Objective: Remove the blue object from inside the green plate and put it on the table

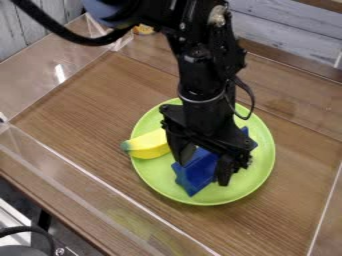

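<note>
The black arm reaches straight down, its end effector around the blue object.

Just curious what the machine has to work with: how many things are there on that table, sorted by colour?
Blue: 1, the blue object
Green: 1, the green plate
Yellow: 1, the banana
Total: 3

Black robot arm, matte and glossy segments stacked in blocky cylindrical sections, with thin black cables looping off its side and across the top left. Blue rounded part at the upper end, partly cut off. Black gripper with a boxy body and dark, flat-sided fingers.
</note>
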Robot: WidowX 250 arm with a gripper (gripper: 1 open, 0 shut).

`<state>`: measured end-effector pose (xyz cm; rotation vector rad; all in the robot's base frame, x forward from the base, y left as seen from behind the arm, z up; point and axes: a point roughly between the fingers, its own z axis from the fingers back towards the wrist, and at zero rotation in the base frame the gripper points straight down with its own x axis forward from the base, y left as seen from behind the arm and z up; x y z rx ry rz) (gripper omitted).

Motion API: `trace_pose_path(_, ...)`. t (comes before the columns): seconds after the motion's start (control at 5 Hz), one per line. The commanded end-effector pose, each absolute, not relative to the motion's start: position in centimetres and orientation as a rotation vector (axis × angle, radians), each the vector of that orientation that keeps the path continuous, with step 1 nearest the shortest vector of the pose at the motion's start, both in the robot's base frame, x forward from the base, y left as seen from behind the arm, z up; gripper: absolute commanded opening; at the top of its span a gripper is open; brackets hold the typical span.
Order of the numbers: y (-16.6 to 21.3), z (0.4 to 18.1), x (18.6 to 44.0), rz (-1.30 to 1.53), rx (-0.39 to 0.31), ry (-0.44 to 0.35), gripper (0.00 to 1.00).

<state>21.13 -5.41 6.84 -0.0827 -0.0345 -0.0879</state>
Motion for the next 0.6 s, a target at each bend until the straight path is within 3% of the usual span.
trace_pose_path(0.0, -5.29, 7.17, 21.52, -0.082, -0.097, -0.059, 1.0)
trace_pose_path(0.4, -5.01, 6.94, 21.74, -0.081, -0.113, -0.059, 1.0)
